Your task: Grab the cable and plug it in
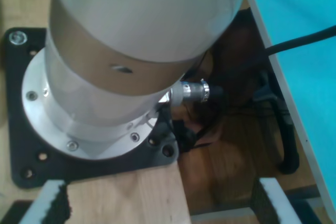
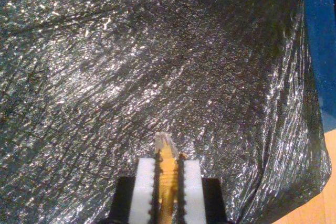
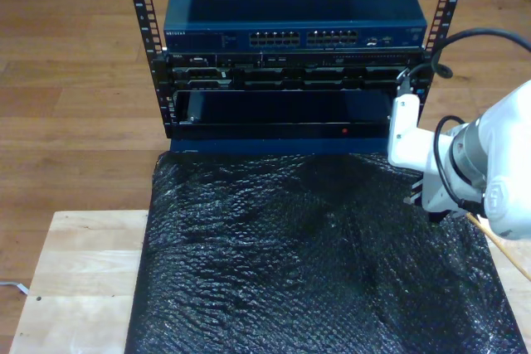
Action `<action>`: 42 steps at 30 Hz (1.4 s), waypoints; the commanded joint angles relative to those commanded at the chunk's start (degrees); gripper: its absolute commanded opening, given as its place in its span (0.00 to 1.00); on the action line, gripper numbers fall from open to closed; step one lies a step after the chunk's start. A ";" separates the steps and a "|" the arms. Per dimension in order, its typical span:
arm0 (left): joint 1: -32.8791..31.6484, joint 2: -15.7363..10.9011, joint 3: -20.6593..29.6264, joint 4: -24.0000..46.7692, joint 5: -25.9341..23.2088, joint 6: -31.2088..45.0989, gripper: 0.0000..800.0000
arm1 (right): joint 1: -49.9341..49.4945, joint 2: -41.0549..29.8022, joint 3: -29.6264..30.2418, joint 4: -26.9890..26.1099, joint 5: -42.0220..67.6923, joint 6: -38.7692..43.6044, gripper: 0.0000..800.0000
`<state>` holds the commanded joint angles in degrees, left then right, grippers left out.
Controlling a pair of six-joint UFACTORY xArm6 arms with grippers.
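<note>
Second wrist view has my second claw (image 2: 168, 190) clenched on the cable (image 2: 167, 169), plug (image 2: 163, 142) past the tips; a loose grip could twist it short of the switch (image 3: 294, 26). My first claw (image 1: 157, 203) hangs released

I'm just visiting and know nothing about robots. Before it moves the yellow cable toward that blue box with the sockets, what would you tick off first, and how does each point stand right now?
1. Cable held: ok. My second gripper is shut on the cable.
2. Plug free: ok. The clear plug sticks out past the fingertips.
3. Plug facing the right way up: cannot tell.
4. Sockets in sight: ok. The switch shows its port row in the exterior view.
5. Path: ok. Only the black wrap lies between.
6. My first gripper: ok, open, holding nothing, pointing at an arm base.
</note>
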<state>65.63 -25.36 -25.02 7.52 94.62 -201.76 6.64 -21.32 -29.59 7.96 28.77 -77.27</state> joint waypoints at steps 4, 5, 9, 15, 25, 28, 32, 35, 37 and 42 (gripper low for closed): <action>1.85 -0.44 3.69 0.88 -3.16 0.79 1.00 | 0.00 0.09 0.00 0.00 0.00 0.00 0.00; 2.20 -1.14 3.87 0.97 -3.87 0.88 1.00 | 0.00 0.09 0.00 0.00 0.00 0.00 0.00; 2.46 -2.29 6.42 1.05 -5.80 1.67 1.00 | 0.00 0.09 0.09 0.00 0.00 0.09 0.00; 2.64 -3.34 7.12 0.79 -7.21 3.69 1.00 | 0.09 0.09 0.00 0.00 0.00 0.00 0.00; 5.98 -3.34 7.21 0.62 -9.58 10.20 1.00 | 0.09 0.09 0.26 0.00 0.00 0.00 0.00; 8.09 -3.34 8.00 0.53 -12.57 13.54 1.00 | 0.09 0.26 0.26 0.00 0.00 0.09 0.00; 11.87 -3.34 10.02 0.62 -17.41 15.91 1.00 | 0.09 0.53 0.26 0.00 0.00 0.09 0.00; 12.13 -3.34 10.90 0.62 -18.99 16.62 1.00 | 0.09 0.53 0.18 0.00 -0.09 0.09 0.00; 12.13 -3.43 11.08 0.53 -19.08 16.70 1.00 | 0.09 0.62 0.18 0.00 -0.09 0.09 0.00; 12.22 -3.60 11.96 0.00 -20.48 17.58 1.00 | 0.09 1.14 -0.09 0.00 -0.18 0.09 0.00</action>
<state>77.85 -28.97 -13.07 7.52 74.13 -184.18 6.73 -20.18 -29.68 7.96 28.59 -77.19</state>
